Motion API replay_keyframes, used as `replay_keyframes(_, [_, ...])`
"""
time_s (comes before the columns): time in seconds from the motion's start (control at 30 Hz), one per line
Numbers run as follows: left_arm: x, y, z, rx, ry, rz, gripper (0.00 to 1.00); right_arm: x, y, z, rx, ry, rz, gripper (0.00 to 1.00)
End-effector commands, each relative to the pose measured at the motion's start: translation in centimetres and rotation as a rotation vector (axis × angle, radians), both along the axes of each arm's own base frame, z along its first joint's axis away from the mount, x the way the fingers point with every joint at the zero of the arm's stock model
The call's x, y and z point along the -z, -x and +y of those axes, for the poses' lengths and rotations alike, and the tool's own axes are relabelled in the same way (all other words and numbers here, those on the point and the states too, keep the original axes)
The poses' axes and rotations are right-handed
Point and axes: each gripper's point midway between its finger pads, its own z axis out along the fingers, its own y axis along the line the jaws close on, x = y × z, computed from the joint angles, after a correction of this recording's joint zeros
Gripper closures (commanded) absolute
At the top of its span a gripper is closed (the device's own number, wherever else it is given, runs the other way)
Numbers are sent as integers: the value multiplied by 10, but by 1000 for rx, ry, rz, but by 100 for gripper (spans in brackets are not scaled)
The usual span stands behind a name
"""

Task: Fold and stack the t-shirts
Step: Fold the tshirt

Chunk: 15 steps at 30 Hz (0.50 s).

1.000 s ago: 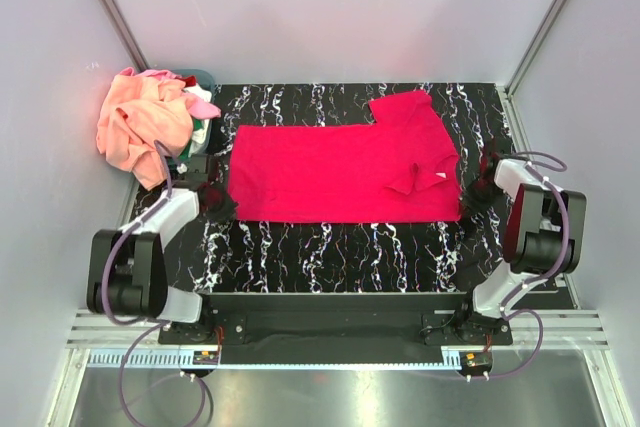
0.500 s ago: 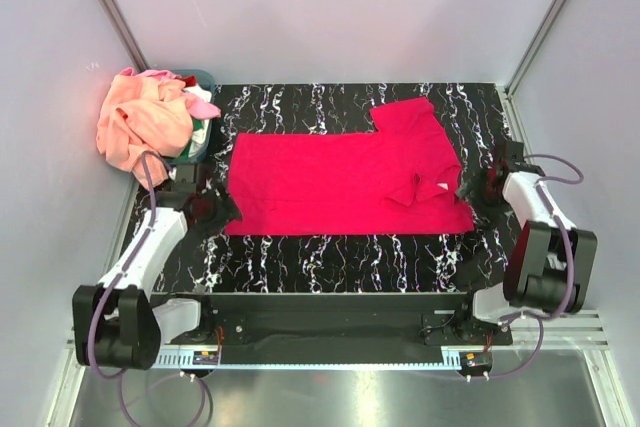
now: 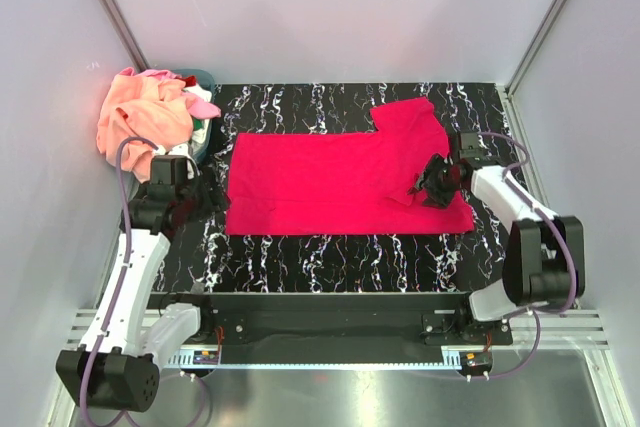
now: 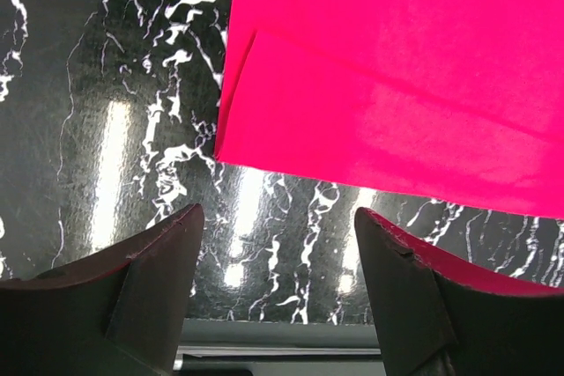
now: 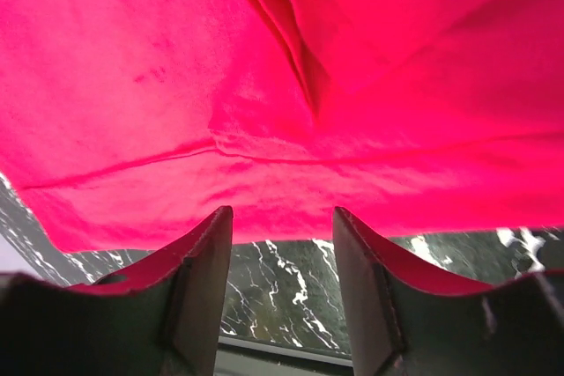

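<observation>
A crimson-red t-shirt (image 3: 330, 182) lies folded into a wide band across the black marbled table (image 3: 330, 252), with one sleeve sticking out at the back right. My left gripper (image 3: 198, 199) hovers just off the shirt's left edge. It is open, and its view shows the shirt's folded corner (image 4: 264, 103) ahead of the empty fingers (image 4: 141, 297). My right gripper (image 3: 436, 181) hangs over the shirt's right end near a folded sleeve. It is open too, with red cloth (image 5: 264, 85) ahead and bare table between its fingers (image 5: 198, 288). A peach-orange t-shirt (image 3: 140, 122) with pink and white cloth is heaped at the back left.
A small teal basket (image 3: 203, 77) sits under the heap at the table's back-left corner. Grey walls close in on three sides. The table's front edge (image 3: 330, 297) runs just beyond the arm bases.
Both grippers have opened and let go of the red shirt. The left arm has drawn back off its left edge. The right gripper has swung inward over the shirt's right end.
</observation>
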Motion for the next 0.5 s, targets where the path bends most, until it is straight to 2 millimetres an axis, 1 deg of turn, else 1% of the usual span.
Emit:
replay_keyframes(0.0, [-4, -3, 6, -5, -36, -53, 26, -9, -26, 13, -27, -14, -50, 45])
replay_keyframes(0.03, [-8, -3, 10, -26, -51, -73, 26, 0, -27, 15, -34, -9, -29, 46])
replay_keyframes(0.1, [-11, -3, 11, -30, -53, -89, 26, 3, -34, 17, -39, -2, -24, 46])
replay_keyframes(0.13, [-12, -2, 13, -37, -57, -100, 26, 11, -35, 17, -40, 3, -2, 47])
replay_keyframes(0.2, [-14, -2, 14, -46, -61, -108, 26, 14, -40, 20, -43, 11, 1, 47])
replay_keyframes(0.23, [-15, -2, 16, -52, -64, -112, 26, 21, -40, 20, -44, 19, 20, 47])
replay_keyframes(0.3, [-15, -2, 16, -54, -66, -116, 26, 23, -44, 21, -44, 26, 21, 47])
replay_keyframes(0.33, [-15, -1, 16, -55, -66, -113, 25, 28, -44, 22, -46, 29, 36, 47])
replay_keyframes(0.4, [-15, -1, 16, -56, -67, -114, 25, 29, -48, 23, -47, 34, 35, 47])
replay_keyframes(0.47, [-15, -1, 17, -58, -69, -116, 25, 33, -50, 22, -47, 48, 46, 47])
